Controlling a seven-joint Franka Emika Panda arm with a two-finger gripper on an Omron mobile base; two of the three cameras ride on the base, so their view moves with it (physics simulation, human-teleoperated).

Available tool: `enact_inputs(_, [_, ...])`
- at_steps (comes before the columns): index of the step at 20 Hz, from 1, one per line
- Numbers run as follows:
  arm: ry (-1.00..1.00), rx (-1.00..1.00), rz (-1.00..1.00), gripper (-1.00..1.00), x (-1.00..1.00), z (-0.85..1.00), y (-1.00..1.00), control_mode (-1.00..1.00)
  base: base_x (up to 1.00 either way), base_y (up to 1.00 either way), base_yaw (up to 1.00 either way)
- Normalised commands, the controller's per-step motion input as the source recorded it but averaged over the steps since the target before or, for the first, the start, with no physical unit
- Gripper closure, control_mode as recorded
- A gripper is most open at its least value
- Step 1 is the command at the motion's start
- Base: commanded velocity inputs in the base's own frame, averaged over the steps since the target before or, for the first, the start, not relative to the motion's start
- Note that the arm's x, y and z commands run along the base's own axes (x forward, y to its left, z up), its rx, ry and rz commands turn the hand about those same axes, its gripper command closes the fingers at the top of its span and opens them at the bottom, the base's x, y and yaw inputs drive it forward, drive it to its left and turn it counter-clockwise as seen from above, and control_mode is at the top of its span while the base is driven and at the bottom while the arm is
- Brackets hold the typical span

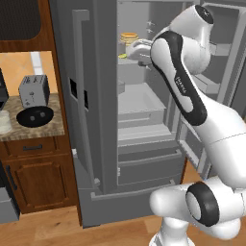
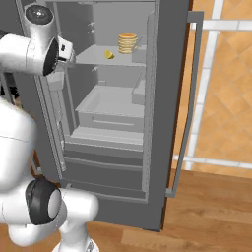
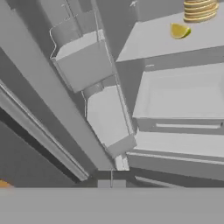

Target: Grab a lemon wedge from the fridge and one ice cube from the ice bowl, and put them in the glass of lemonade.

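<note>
Right now I am reaching my arm up toward the open fridge [image 1: 96, 96], whose right door is standing swung wide. My tool [image 2: 66, 49] is hanging near the upper shelf's left end, well apart from the lemon wedge [image 2: 109, 54]; I cannot tell how far its fingers are spread, and nothing is showing in its hold. The wedge is lying on the upper shelf [image 3: 148, 43], just beside the stack of pancakes [image 2: 128, 43]. Out on the desk [image 1: 48, 127] to the fridge's left, the ice bowl [image 1: 34, 116] is sitting just in front of the silver toaster [image 1: 33, 90], with the glass of lemonade [image 1: 4, 122] near the bowl.
</note>
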Motion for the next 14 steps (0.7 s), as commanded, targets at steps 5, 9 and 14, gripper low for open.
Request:
enact_inputs(5, [0.1,0.1,0.17,1.0,0.57,-0.2,-0.31,-1.0,0.0,0.0,0.0])
enact_inputs(9, [0.12,0.09,0.04,-1.0,0.78,-0.72,0.08,-1.0,0.0,0.0,0.0])
enact_inputs(14, [0.02,0.09,0.04,-1.0,0.51,-0.26,-0.03,-1.0,0.0,0.0,0.0])
